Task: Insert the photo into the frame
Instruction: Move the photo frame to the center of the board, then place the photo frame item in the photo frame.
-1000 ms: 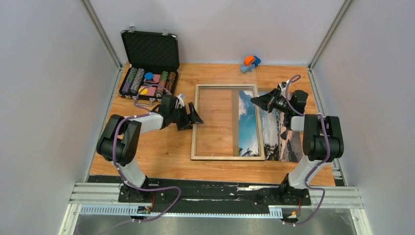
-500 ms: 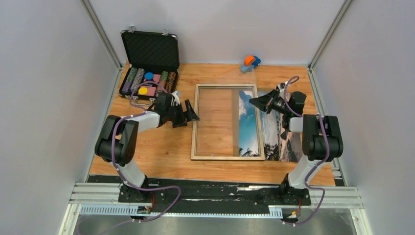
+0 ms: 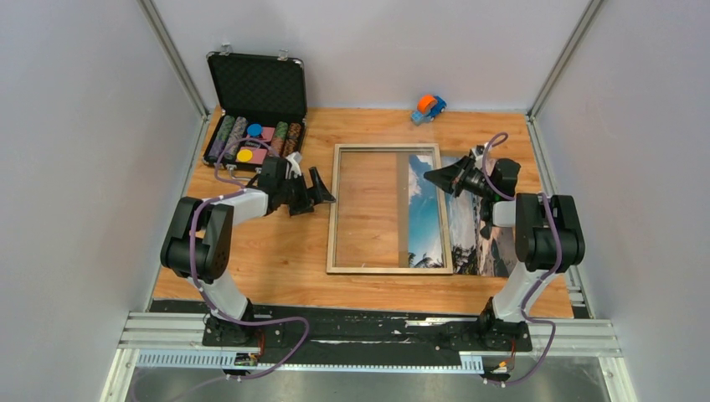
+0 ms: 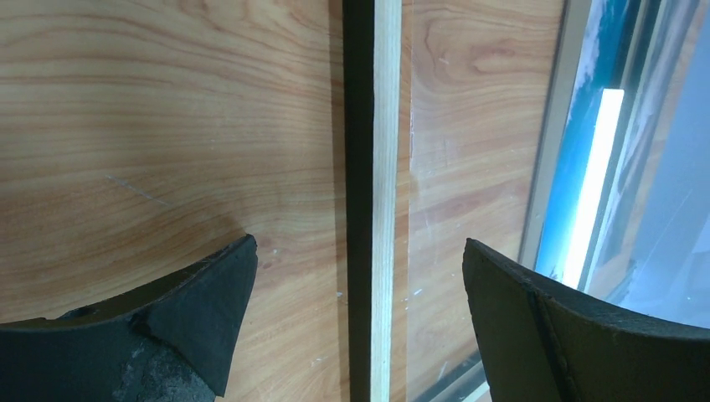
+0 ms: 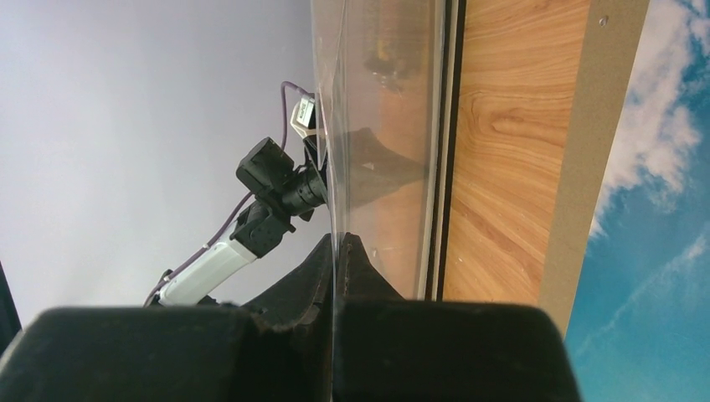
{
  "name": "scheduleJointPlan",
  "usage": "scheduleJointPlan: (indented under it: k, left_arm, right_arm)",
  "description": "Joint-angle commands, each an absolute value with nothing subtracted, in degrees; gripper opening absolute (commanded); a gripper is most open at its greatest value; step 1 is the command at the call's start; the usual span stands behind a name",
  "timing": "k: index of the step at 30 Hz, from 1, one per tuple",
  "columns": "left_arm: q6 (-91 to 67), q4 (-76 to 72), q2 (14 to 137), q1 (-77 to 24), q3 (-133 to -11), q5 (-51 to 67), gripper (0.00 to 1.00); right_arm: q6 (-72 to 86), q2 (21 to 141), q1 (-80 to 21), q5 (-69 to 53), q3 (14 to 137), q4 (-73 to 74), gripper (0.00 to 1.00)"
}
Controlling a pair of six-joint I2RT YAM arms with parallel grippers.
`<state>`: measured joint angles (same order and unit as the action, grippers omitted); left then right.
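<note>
Photo (image 3: 470, 236) lies partly under right side of frame (image 3: 331, 219). I read left gripper (image 3: 316, 194) spread near its left rail, right gripper (image 3: 429, 176) clamped on clear pane (image 5: 378, 100).

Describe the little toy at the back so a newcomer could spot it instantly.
Start at the wooden table and go to its far edge, beyond the far right corner of the frame. The toy sits there alone, small, orange and blue.

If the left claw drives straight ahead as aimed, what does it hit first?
The left rail of the frame: it lies just ahead of the open left claw, between its fingers. Height is unclear, so it might pass over.
</note>
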<state>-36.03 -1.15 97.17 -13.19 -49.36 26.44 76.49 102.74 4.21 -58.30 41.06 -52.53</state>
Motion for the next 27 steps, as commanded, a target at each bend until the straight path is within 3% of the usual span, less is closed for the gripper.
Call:
scheduleJointPlan:
  k: [1,27]
  left_arm:
    - [-34.66,-2.64,95.1,-12.57,-51.33,26.52,1.0]
    - [-34.82,-3.95,96.85,-12.3,-51.42,27.26,1.0]
  right_arm:
    - [78.37,103.74,3.62,-57.71,41.12,-56.59,0.0]
    - [78.97,103.43,2.55,-56.7,40.31,-57.36,0.0]
